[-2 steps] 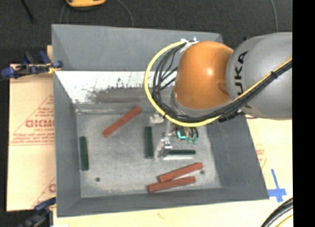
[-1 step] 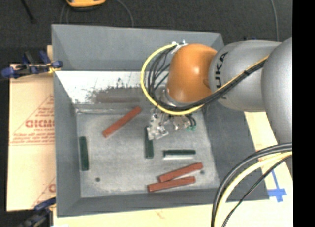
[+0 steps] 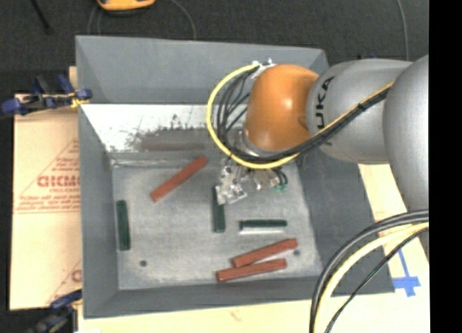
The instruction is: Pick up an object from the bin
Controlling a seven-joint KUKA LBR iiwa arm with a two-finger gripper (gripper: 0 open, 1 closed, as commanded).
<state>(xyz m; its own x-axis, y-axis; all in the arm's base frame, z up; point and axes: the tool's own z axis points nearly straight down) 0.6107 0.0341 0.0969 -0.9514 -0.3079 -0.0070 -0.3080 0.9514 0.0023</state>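
**Item 1. Dark green stick** (image 3: 218,217): short, straight bar near the middle of the bin floor, lying almost straight up and down in the camera view. Its upper end runs under the gripper.

**Item 2. Gripper** (image 3: 231,190): bare metal, low over the upper end of the dark green stick. It is possibly touching the stick, though the angle leaves this unclear. Whether it stands wide or narrow cannot be told.

**Item 3. Arm** (image 3: 361,118): grey, entering from the right. The wrist carries an orange cover (image 3: 278,107), ringed by yellow and black cables (image 3: 215,118).

**Item 4. Level green stick** (image 3: 263,224): just right of item 1, lying crosswise. A pale stick (image 3: 258,232) lies along its lower edge.

**Item 5. Pair of red-brown sticks** (image 3: 264,252): near the front wall, side by side and slightly tilted.

**Item 6. Slanted red-brown stick** (image 3: 178,178): left of the gripper and apart from it.

**Item 7. Left green stick** (image 3: 123,225): upright in the view, well apart from the rest, near the left wall.

**Item 8. Bin** (image 3: 97,201): grey metal with sloped walls.
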